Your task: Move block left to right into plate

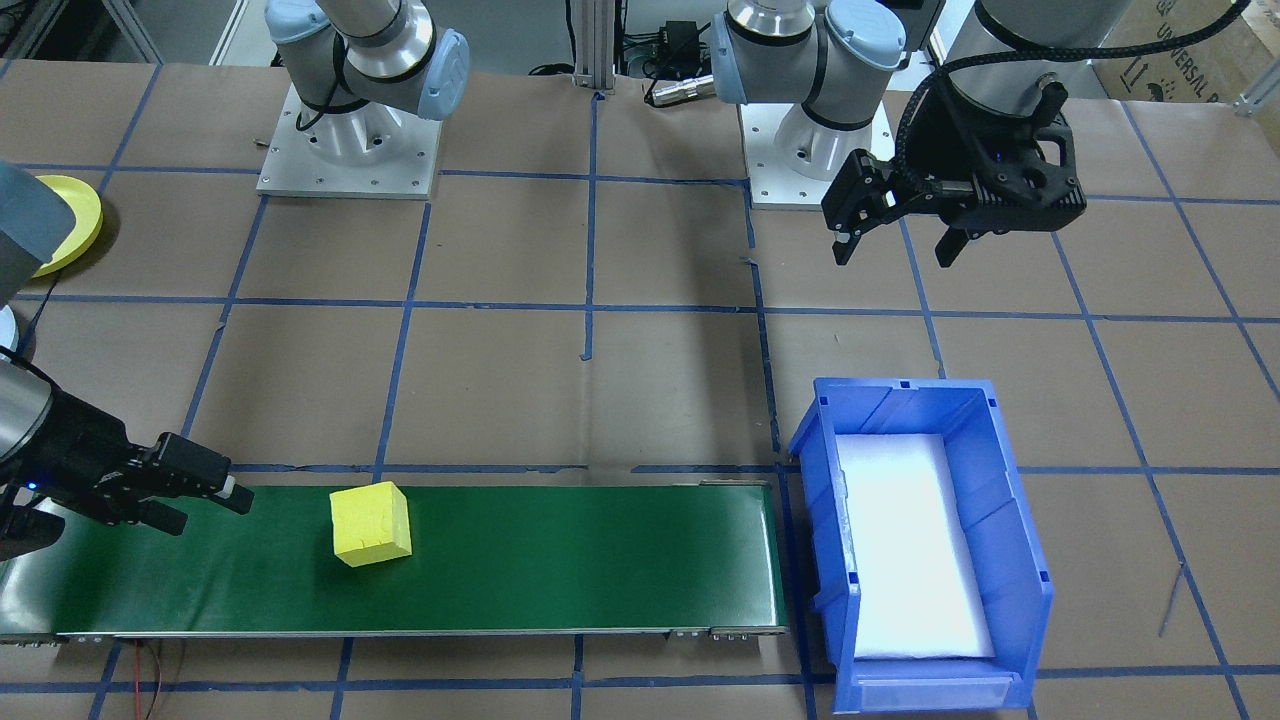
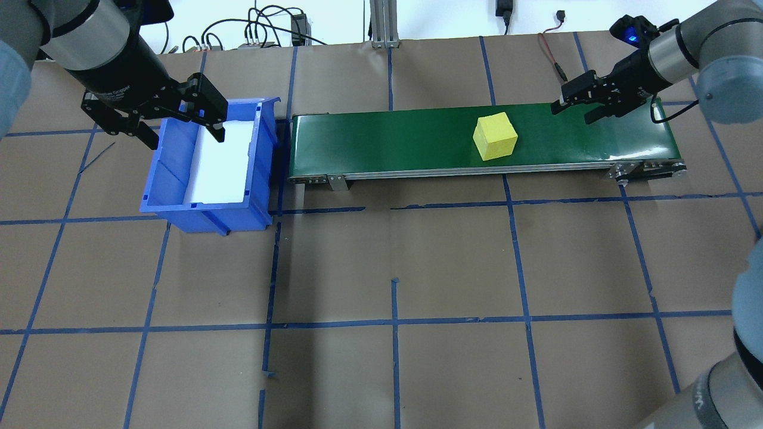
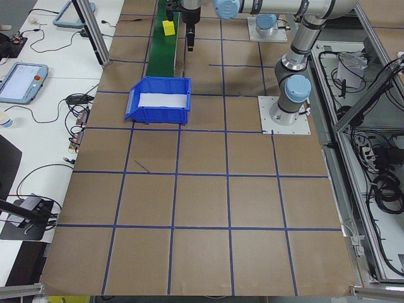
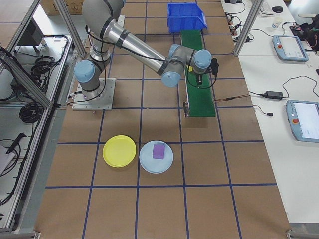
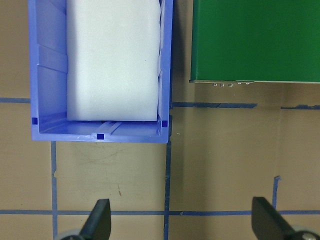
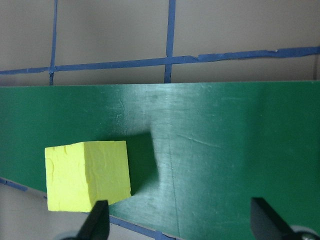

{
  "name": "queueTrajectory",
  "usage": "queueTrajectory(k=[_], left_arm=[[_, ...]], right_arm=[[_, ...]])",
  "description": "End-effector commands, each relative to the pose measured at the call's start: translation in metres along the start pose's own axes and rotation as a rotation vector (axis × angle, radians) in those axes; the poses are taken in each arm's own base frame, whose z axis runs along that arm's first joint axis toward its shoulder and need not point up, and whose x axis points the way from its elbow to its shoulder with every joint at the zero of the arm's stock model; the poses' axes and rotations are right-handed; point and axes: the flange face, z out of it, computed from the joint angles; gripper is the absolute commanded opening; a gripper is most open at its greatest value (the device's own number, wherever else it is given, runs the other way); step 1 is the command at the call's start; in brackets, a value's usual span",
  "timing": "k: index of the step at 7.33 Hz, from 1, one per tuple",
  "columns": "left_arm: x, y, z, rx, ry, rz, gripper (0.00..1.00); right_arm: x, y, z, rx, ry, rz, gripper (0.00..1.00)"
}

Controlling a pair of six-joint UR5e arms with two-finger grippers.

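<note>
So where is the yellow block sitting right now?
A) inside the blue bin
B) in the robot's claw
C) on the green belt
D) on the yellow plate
C: the yellow block rests on the green belt, with both claws apart from it.

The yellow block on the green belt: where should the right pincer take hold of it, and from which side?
Grip the yellow block across two opposite vertical faces, coming down from above. It sits flat on the green belt with its top and sides free, but turned slightly askew to the belt edges, so the open right pincer would probably need a small wrist turn to square its fingers to those faces.
</note>
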Motion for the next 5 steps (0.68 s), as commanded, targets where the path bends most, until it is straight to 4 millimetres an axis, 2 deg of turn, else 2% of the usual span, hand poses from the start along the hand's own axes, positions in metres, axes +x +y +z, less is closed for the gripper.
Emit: queueTrajectory(k=[1,2,4,5], left_arm=[[0.002,0.001,0.001,-0.003,0.003,0.003,1.00],[0.002,0.001,0.001,-0.003,0.005,0.004,1.00],[0.004,0.003,0.009,-0.019,0.004,0.011,1.00],[0.004,0.004,0.012,-0.025,-0.002,0.011,1.00]], right_arm=[[-0.010,-0.001,0.006,-0.008,0.001,0.024,1.00],[-0.018,-0.004,0.015,-0.009,0.024,0.008,1.00],[-0.045,-0.010,0.038,-0.011,0.112,0.014,1.00],[-0.039,-0.011,0.052,-0.025,0.112,0.019,1.00]])
